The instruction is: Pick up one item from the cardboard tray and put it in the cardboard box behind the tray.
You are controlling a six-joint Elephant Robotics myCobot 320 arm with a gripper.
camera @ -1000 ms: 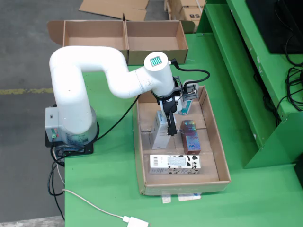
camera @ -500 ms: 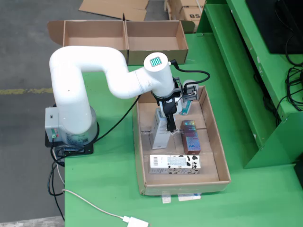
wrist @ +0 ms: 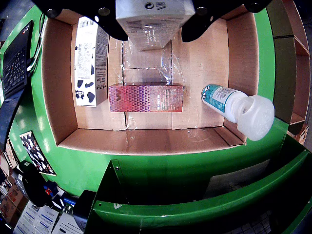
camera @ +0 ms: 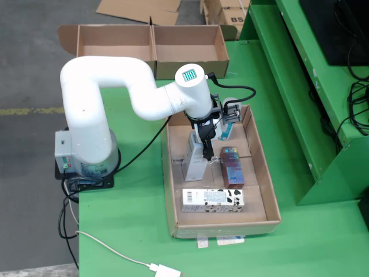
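Overhead view: gripper (camera: 203, 151) clamped on grey-white rectangular carton (camera: 195, 163) in brown cardboard tray (camera: 261, 173) | step: lift | next: raise clear, carry to open cardboard box (camera: 151, 43) behind

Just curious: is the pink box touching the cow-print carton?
Touching, it seems. The view that rides on the gripper shows no bare tray floor between the pink box and the cow-print carton.

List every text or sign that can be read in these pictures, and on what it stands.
"BS": on a stacked carton at the top edge of the view from above; cut off.
Cow-pattern carton: barcode and small print, too small to read.
Grey box at the end effector: small symbols, unreadable.
Bottle label: blurred.
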